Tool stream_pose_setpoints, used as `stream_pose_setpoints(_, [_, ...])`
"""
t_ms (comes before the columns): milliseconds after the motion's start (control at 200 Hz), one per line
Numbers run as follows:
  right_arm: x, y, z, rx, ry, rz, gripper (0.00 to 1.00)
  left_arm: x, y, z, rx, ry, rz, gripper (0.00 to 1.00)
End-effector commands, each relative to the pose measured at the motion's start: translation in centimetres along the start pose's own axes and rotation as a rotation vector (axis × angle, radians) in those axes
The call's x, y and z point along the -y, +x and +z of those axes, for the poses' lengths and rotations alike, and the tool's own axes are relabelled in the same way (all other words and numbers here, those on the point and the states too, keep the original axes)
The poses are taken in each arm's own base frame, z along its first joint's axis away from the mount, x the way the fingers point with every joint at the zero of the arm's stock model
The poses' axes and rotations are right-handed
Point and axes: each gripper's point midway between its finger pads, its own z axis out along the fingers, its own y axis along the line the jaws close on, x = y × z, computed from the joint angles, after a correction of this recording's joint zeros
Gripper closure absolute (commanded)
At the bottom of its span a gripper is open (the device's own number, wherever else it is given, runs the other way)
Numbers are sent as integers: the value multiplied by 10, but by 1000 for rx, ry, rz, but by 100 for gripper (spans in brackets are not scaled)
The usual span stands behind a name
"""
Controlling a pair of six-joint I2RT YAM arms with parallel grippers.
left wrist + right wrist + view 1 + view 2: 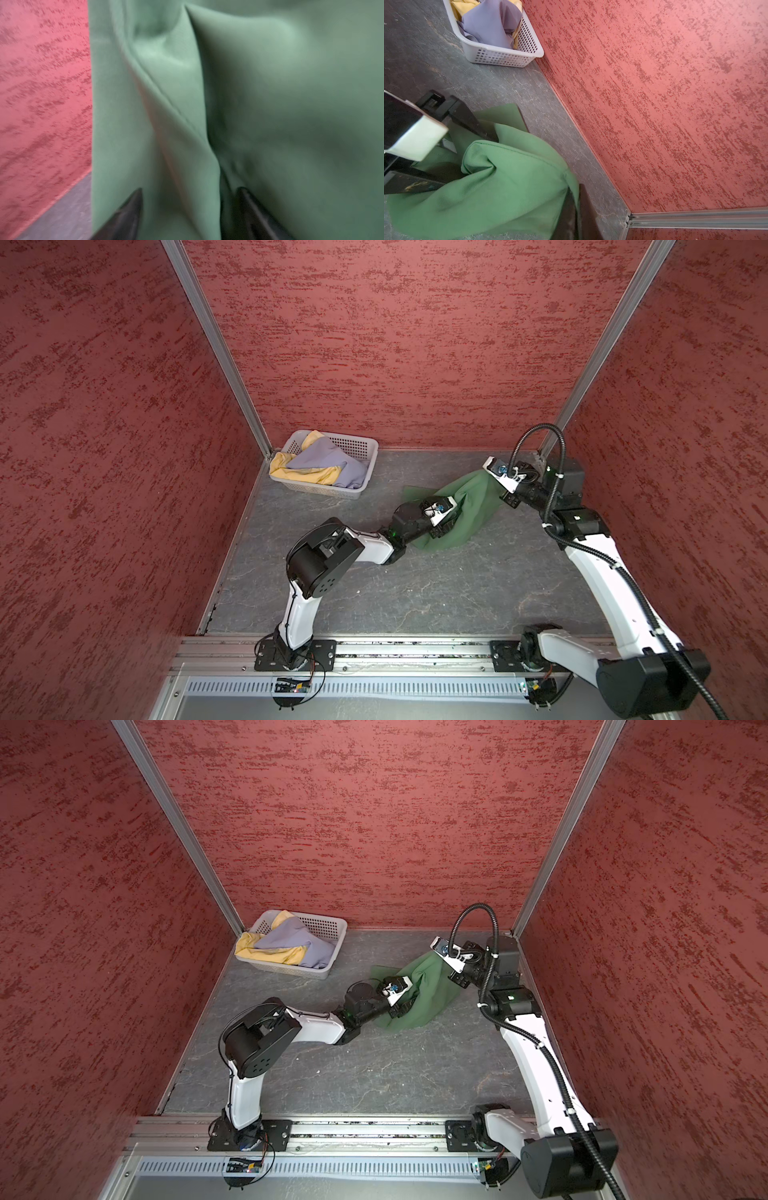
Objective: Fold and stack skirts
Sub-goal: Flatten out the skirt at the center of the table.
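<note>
Grey table (415, 593): green skirt (465, 502) sits bunched near the far right corner, one end hauled up off the surface. White basket (361, 448) in the far left corner holds the lavender skirt (320, 460) over the yellow skirt (291, 472), both unfolded. Right gripper (575, 199) is clamped on the green skirt's raised edge. Left gripper (189, 189) has jaws apart astride a fold, not visibly pinching. Looks like the spread-flat step: I'd put the left on a hem corner, not mid-panel, then draw both apart low and lay it taut.
</note>
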Motion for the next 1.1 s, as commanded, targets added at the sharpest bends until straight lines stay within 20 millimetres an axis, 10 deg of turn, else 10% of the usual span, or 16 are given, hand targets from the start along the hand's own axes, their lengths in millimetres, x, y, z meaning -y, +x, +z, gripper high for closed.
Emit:
stream_pose_setpoints(0, [10,-17,-7,72,39,-13,100,5,15,11,-61,-5,3,70])
stream_pose_setpoints(135, [15,-9,-5,44,61,-2,100,-3,20,5,-102,-56,28,100])
stream_pose_setpoints(441, [16,8,5,39,77,11,100,-52,-32,-55,-166,-100,122,100])
stream_pose_setpoints(912, [-7,8,-1,117,-13,-24,100,25,-111,-198,-290,473,170,96])
stream_pose_setpoints(1097, [-7,39,16,20,15,21,100,20,-82,-211,-387,495,77,91])
